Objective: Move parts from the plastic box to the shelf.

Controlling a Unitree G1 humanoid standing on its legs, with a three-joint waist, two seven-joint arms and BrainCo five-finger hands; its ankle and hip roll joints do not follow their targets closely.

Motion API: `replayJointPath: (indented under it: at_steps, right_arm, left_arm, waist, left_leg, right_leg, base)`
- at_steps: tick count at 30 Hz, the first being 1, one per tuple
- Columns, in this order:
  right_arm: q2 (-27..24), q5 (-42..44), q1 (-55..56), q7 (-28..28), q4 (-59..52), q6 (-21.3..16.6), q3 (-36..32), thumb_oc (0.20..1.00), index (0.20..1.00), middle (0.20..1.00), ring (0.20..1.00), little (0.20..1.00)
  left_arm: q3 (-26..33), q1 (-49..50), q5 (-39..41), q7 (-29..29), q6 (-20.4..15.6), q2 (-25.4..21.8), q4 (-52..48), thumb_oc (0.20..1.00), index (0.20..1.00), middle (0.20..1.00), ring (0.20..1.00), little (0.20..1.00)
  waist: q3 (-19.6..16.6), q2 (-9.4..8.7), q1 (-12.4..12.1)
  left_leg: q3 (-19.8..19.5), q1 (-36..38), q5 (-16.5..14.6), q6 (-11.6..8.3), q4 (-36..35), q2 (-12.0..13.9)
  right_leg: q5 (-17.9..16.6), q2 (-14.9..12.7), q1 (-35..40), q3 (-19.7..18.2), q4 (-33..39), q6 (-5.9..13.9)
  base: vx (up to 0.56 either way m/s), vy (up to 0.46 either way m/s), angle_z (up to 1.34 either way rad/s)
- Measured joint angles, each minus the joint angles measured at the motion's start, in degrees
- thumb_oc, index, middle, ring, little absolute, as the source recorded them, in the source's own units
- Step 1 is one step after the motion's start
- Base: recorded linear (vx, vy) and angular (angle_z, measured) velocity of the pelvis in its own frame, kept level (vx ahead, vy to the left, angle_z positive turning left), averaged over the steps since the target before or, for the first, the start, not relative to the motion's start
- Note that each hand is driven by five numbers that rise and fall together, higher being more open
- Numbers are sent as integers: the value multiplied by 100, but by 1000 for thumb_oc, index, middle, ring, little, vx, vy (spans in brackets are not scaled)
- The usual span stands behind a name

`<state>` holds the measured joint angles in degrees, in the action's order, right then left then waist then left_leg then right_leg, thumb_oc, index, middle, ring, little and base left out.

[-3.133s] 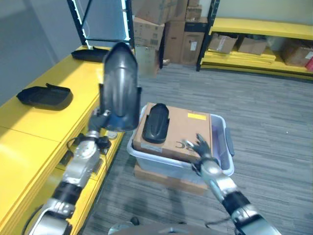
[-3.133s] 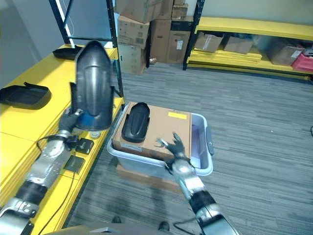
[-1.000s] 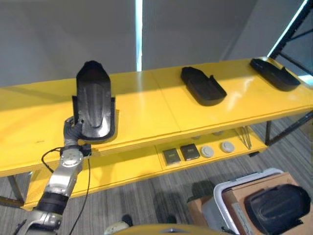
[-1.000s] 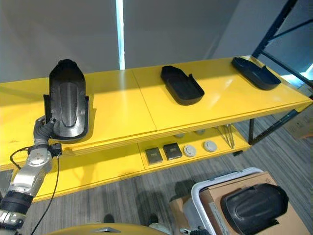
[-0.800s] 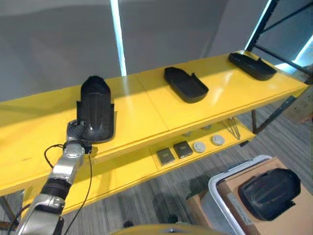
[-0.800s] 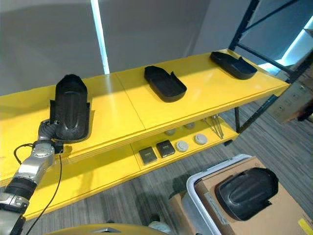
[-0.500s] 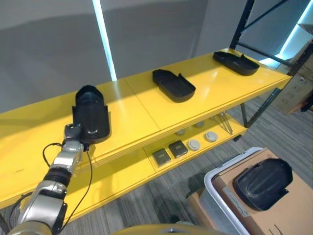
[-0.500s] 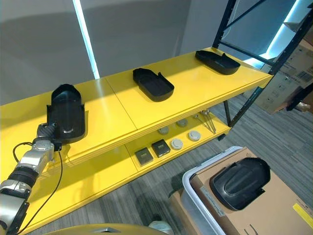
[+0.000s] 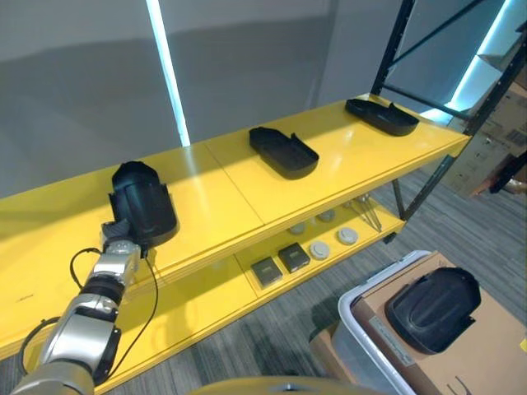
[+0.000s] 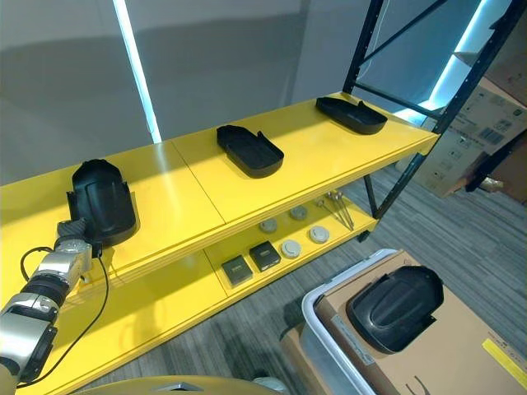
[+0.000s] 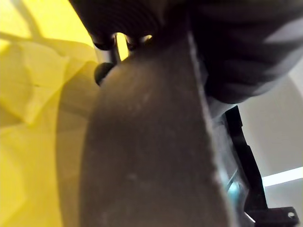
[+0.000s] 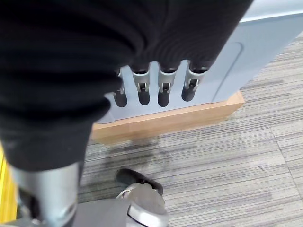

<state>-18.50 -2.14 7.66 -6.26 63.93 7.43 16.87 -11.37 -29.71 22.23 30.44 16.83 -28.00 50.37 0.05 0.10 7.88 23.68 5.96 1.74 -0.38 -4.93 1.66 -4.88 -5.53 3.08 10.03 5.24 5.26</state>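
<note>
Shelf [image 9: 247, 193], bright yellow, runs from 8 o'clock to 2 o'clock across the head views, with three black plastic parts on its top board. At 9 o'clock, the robot's left hand [image 9: 118, 243] grips the near end of the first black part [image 9: 142, 211], which is tilted, that end raised off the board; the left wrist view shows the part's dark surface pressed against the hand. A second part [image 9: 283, 151] lies near the middle, and a third part [image 9: 381, 116] lies at 1 o'clock. At 5 o'clock, a grey plastic box [image 9: 356, 337] holds a cardboard carton [image 9: 486, 362] with one more black part [image 9: 434, 307] on top. The right hand [image 12: 161, 80] hangs beside the box, fingers relaxed, holding nothing.
</note>
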Motion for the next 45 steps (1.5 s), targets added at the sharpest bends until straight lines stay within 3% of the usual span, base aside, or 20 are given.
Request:
replayJointPath:
  at_steps: [10,14,15,17,18,19,20,22,23,25,27,31,34,35,36,37,39,45]
  right_arm:
    - [-3,-3,-31,30,-3,4,94,1000,1000,1000,1000,1000]
    - [-2,-2,-47,67,-15,5,82,1000,1000,1000,1000,1000]
    - [4,3,-45,64,-28,-3,36,1000,1000,1000,1000,1000]
    - [2,3,-34,66,-39,5,-2,1000,1000,1000,1000,1000]
    - [0,4,17,64,-186,7,-111,1000,1000,1000,1000,1000]
    - [3,2,132,64,-227,-5,-158,1000,1000,1000,1000,1000]
    - [0,0,96,66,-287,29,-183,1000,1000,1000,1000,1000]
    - [25,0,175,50,-522,-25,-305,1000,1000,1000,1000,1000]
    - [38,2,222,48,-545,1,-302,1000,1000,1000,1000,1000]
    - [39,0,247,47,-575,52,-353,1000,1000,1000,1000,1000]
    - [42,3,202,40,-685,57,-416,1000,1000,1000,1000,1000]
    - [29,17,156,28,-664,134,-401,1000,1000,1000,1000,1000]
    - [11,40,151,-2,-632,129,-355,1000,1000,1000,1000,1000]
    - [9,70,121,-3,-621,131,-334,1000,1000,1000,1000,1000]
    - [9,72,123,-4,-622,130,-318,1000,1000,1000,1000,1000]
    - [7,71,124,-6,-620,131,-282,1000,1000,1000,1000,1000]
    - [8,72,122,-9,-584,127,-223,1000,1000,1000,1000,1000]
    - [9,72,123,-14,-445,48,-173,1000,1000,1000,1000,1000]
  left_arm:
    - [-46,-2,-330,263,-198,-40,-220,1000,1000,1000,1000,1000]
    - [-43,73,-353,595,-405,-356,-1424,1000,1000,1000,1000,1000]
    - [99,306,-452,679,-548,-699,-2453,1000,1000,1000,1000,1000]
    - [295,456,-562,669,-650,-913,-3005,1000,1000,1000,1000,1000]
    - [766,942,-579,652,-643,-1046,-3941,1000,1000,1000,1000,1000]
    - [854,1082,-675,640,-674,-1044,-4220,1000,1000,1000,1000,1000]
    - [1030,1337,-779,533,-629,-1044,-4553,1000,1000,1000,1000,1000]
    - [1536,2370,-893,264,-633,-1033,-6072,1000,1000,1000,1000,1000]
    - [1520,2518,-926,46,-765,-1023,-6284,1000,1000,1000,1000,1000]
    - [1625,2745,-885,-387,-916,-977,-6333,1000,1000,1000,1000,1000]
    - [1480,3158,-489,-1612,-1140,-601,-6326,1000,1000,1000,1000,1000]
    - [808,3297,38,-2527,-1200,-410,-6178,1000,1000,1000,1000,1000]
    - [507,3280,298,-2763,-1420,-234,-5682,1000,1000,1000,1000,1000]
    - [427,3277,370,-2772,-1475,-180,-5545,696,696,696,696,696]
    - [377,3278,403,-2813,-1516,-109,-5443,558,558,558,558,558]
    - [340,3278,416,-2826,-1553,-74,-5388,200,200,200,200,200]
    - [187,3271,481,-2846,-1754,15,-5361,200,200,200,200,200]
    - [-12,3214,640,-2807,-1880,46,-5277,200,200,200,200,200]
  waist:
    - [19,-10,-64]
    - [84,-31,-218]
    - [129,-21,-303]
    - [201,-2,-424]
    - [260,10,-560]
    - [277,6,-622]
    - [297,31,-795]
    - [386,6,-811]
    - [393,-5,-914]
    - [402,9,-1130]
    - [414,28,-1257]
    - [435,50,-1237]
    - [456,103,-1156]
    - [459,110,-1127]
    - [460,113,-1108]
    - [460,112,-1097]
    - [462,107,-1075]
    - [459,101,-1020]
  left_leg:
    - [-9,-7,17,27,-1,0]
    - [-23,-32,57,62,0,-2]
    - [-68,-50,36,48,-1,-1]
    - [-135,-39,40,49,0,-3]
    - [-174,-16,32,41,0,-4]
    - [-181,-14,30,39,0,-4]
    - [-235,-20,30,40,0,-14]
    - [-324,-38,32,40,1,-20]
    - [-348,-48,35,41,1,-20]
    - [-352,-52,14,9,2,-20]
    - [-451,-112,29,2,2,-36]
    - [-471,-117,32,-3,2,-35]
    - [-469,-112,37,-5,2,-30]
    - [-469,-112,39,-3,2,-27]
    - [-464,-110,50,11,3,-24]
    - [-461,-109,63,30,3,-22]
    - [-457,-107,72,44,5,-19]
    - [-439,-92,72,43,3,-17]
  right_leg:
    - [2,-4,6,13,0,-2]
    - [-21,-5,3,39,0,-25]
    - [-15,-7,8,88,1,-29]
    - [-13,-10,61,163,1,-33]
    - [-2,-11,95,186,1,-34]
    - [5,-11,89,186,1,-31]
    - [23,-16,124,226,1,-25]
    - [20,-26,150,330,1,-25]
    - [43,-25,153,351,1,-11]
    - [63,-27,146,353,1,-2]
    - [92,-40,130,434,1,18]
    - [102,-40,131,461,1,20]
    - [101,-35,131,464,1,18]
    - [100,-34,131,467,1,17]
    - [90,-32,130,468,1,3]
    - [89,-29,129,467,1,1]
    - [80,-26,130,464,1,-12]
    - [92,-24,133,444,1,6]
  base:
    - [0,0,0]
    - [-54,-2,3]
    - [-15,20,11]
    - [-8,17,19]
    - [-17,25,15]
    - [-26,30,15]
    - [-25,30,8]
    - [-13,24,25]
    - [-13,20,30]
    - [-27,19,10]
    - [-32,27,15]
    - [-3,5,3]
    - [0,0,0]
    - [0,0,0]
    - [0,0,0]
    - [0,0,0]
    - [0,0,0]
    - [2,-1,-1]
